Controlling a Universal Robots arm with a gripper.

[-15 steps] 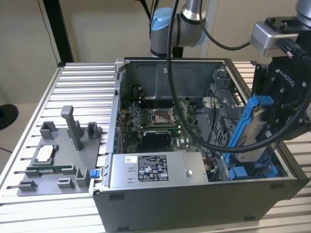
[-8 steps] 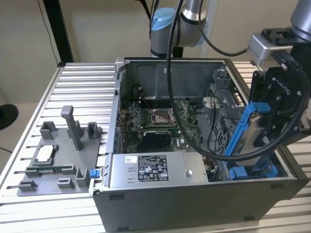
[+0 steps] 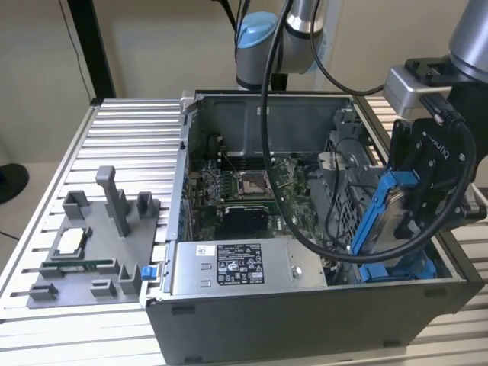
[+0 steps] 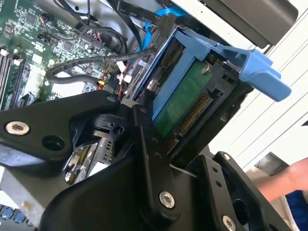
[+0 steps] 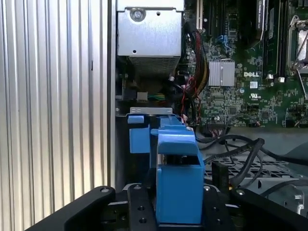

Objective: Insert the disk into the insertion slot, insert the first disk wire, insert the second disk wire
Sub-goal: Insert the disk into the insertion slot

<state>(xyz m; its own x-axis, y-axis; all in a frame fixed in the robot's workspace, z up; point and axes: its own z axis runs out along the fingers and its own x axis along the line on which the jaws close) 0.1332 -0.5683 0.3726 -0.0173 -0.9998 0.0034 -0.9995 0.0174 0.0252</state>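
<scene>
Your fingers [image 4: 151,144] are clamped on the disk [image 3: 383,217]. In the exterior view it hangs tilted in its blue frame at about three o'clock of the motherboard [image 3: 229,191], just above the drive cage [image 3: 341,200]. I'd judge you should square the frame with the cage's opening before lowering, and keep it off the black cable [image 3: 264,122] looping close by.
</scene>
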